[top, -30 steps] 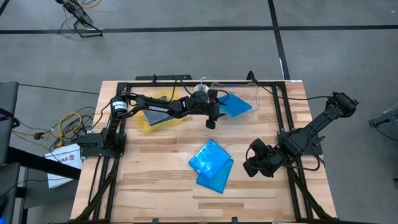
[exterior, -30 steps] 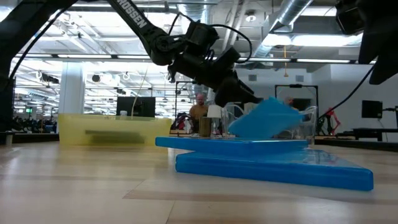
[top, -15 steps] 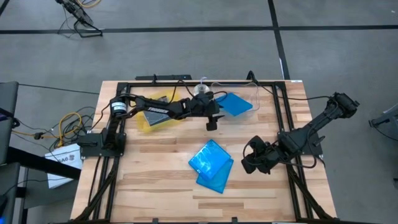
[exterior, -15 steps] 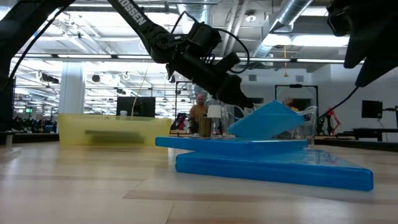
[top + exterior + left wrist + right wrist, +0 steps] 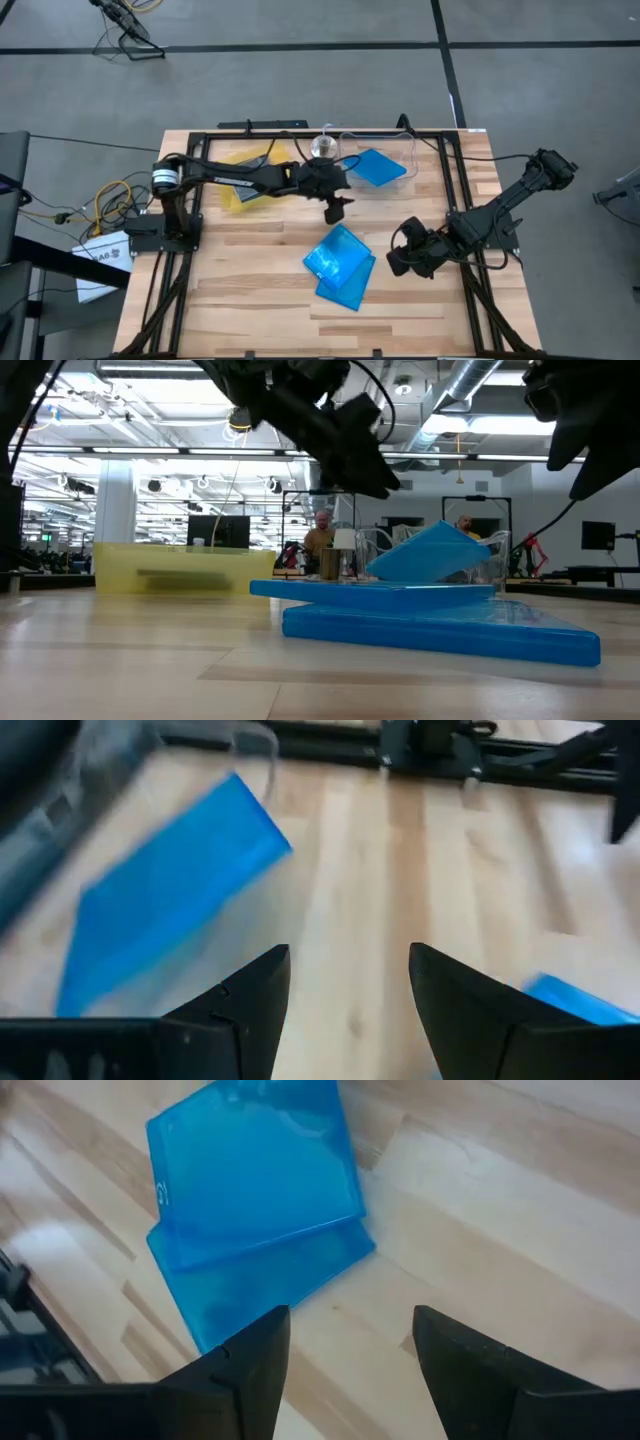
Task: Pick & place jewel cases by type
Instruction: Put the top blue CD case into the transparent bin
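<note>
Two stacked blue cases (image 5: 339, 265) lie just left of the right tool (image 5: 403, 262) (fingers wide, empty); left tool (image 5: 334, 209), also wide, hovers farther off.

Even overhead light, soft shadows, one blurred wrist view

From above, the wooden table (image 5: 250, 300) is lit evenly and brightly, with only faint, short shadows under the arms. At table height, ceiling strip lights (image 5: 130, 455) glare white in the room behind, and the left arm reads as a dark silhouette against them; the nearest blue jewel case (image 5: 440, 632) is slightly soft, while the table surface in front blurs out of focus. The left wrist view is smeared, the tilted blue case (image 5: 160, 890) having streaked edges. The right wrist view is sharp, with pale glare across the stacked blue cases (image 5: 255, 1200).
</note>
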Robot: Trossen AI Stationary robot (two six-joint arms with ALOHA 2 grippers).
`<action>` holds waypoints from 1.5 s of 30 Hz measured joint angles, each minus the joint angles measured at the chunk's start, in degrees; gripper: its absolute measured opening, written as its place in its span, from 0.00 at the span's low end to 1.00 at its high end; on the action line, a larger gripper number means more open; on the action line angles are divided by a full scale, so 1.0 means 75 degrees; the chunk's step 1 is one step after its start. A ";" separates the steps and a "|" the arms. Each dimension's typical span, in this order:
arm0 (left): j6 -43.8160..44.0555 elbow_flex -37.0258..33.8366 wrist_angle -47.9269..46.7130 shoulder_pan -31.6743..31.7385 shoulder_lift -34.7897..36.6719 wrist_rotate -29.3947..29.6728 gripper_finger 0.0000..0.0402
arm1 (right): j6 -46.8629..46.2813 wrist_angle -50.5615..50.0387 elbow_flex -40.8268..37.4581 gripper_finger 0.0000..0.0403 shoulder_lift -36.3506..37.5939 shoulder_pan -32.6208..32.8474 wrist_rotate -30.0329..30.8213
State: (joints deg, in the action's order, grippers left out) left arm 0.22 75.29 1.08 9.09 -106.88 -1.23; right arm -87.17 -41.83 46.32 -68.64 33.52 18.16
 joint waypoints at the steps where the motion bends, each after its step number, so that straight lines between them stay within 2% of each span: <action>1: 0.0269 0.0000 -0.0261 -0.0035 0.0124 -0.0046 0.50 | -0.0138 0.0034 0.0001 0.51 0.0000 0.0000 0.0008; 4: 0.1208 0.0000 -0.1028 -0.0115 0.0410 -0.0502 0.50 | -0.0646 0.0059 0.0000 0.51 0.0000 0.0000 0.0003; 10: 0.3498 0.0000 -0.2552 -0.0118 0.0555 -0.2137 0.50 | -0.2320 0.0244 0.0001 0.51 0.0000 0.0000 -0.0033; 13: 0.3662 -0.0093 -0.3274 -0.0154 0.0555 -0.2379 0.50 | -0.2864 0.0550 0.0001 0.51 0.0000 0.0006 -0.0033; 20: 0.4049 -0.0629 -0.4242 -0.0226 0.0549 -0.2554 0.50 | -0.2926 0.1523 0.0001 0.51 -0.0360 -0.0041 -0.0024; 29: 0.4566 -0.1478 -0.2992 -0.0482 0.0540 -0.2611 0.50 | -0.2921 0.3580 -0.0002 0.51 -0.2297 -0.0045 -0.0260; 35: 0.4696 -0.1851 -0.1893 -0.0567 0.0470 -0.2666 0.50 | -0.2913 0.4615 -0.0002 0.51 -0.3341 -0.0194 -0.0772; 40: 0.5179 -0.2444 -0.0929 -0.0537 0.0470 -0.2830 0.50 | -0.2890 0.5097 0.0001 0.51 -0.3765 -0.0415 -0.0924; 45: 0.5565 -0.3029 -0.0254 -0.0500 0.0470 -0.2990 0.50 | -0.2341 0.5146 -0.0002 0.51 -0.3768 -0.0728 -0.1045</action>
State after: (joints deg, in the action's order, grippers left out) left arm 41.95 52.57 -0.83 5.35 -103.35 -23.66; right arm -104.73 -3.23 46.30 -96.90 28.05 10.32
